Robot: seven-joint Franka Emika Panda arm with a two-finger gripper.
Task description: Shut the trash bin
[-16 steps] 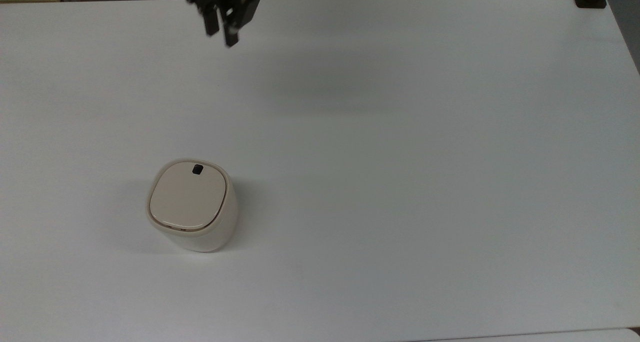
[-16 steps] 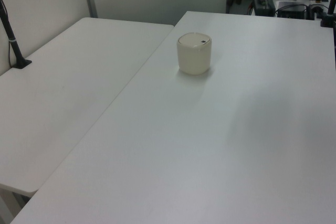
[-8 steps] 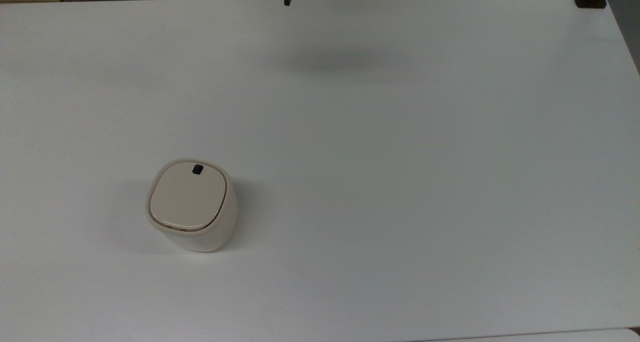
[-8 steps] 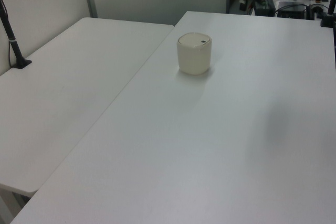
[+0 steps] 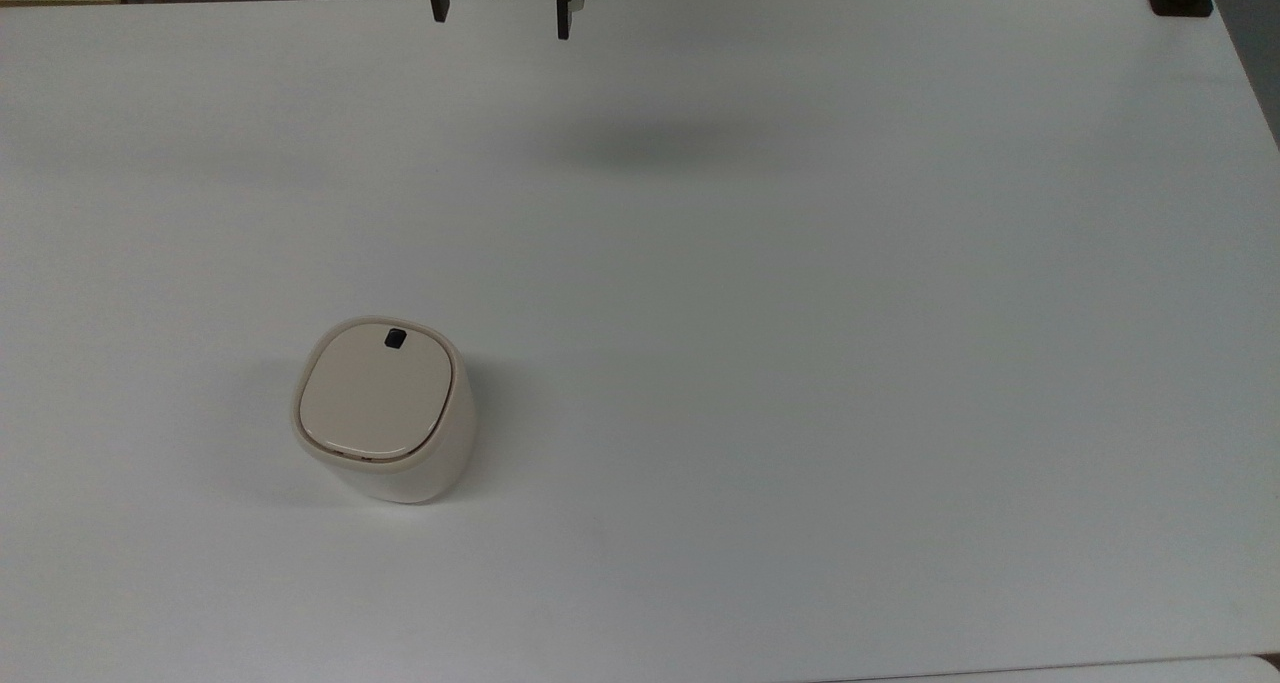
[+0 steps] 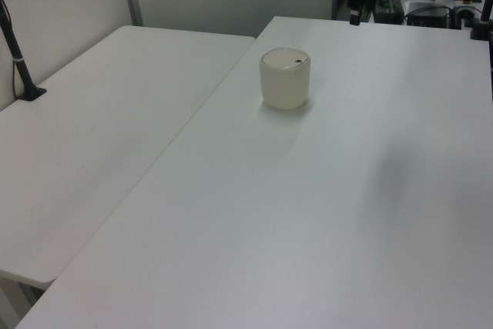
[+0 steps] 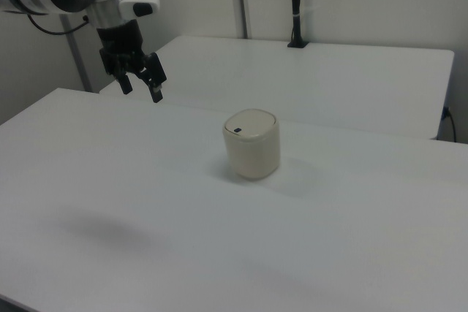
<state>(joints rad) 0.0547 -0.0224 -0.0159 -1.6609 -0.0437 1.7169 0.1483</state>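
Cream-beige trash bin point(image 5: 383, 409) is sitting upright on the white table point(image 5: 800, 313), lid down, and I'm watching my claw point(image 7: 141, 89) hanging released, fingers spread, well apart from it.

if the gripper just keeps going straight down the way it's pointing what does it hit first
Most likely the bare white table. The gripper points downward with its jaws open, well apart from the trash bin, whose lid is shut. Exact depth is unclear.

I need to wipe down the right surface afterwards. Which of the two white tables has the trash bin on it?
The trash bin stands on the nearer table in the right view, below the open gripper. The far table carries a black pole's base.
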